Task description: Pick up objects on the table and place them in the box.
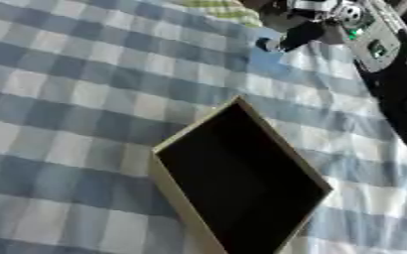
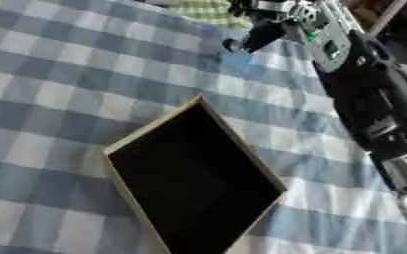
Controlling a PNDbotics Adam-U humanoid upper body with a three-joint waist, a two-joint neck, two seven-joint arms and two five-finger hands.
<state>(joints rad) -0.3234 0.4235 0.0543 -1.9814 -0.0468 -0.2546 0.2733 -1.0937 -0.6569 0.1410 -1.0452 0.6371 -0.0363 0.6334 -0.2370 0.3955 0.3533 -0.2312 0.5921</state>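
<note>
Box (image 1: 241,183) interior looked dark and showed nothing inside, so the task seemed barely started; it lay tilted on the blue-and-white checked cloth (image 1: 68,99), tan-rimmed, shallow and rectangular, near the lower middle. The right hand (image 2: 272,22) reached in at the far upper edge, well apart from the box, beside a green-checked item (image 2: 203,11); whether its fingers held anything I could not tell. The left hand was out of sight.

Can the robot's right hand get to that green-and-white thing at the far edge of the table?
Probably yes. The right hand is at the table's far edge, right beside the green-and-white thing, with a plain blue piece by its fingers. The box lies nearer, out of the way.
</note>
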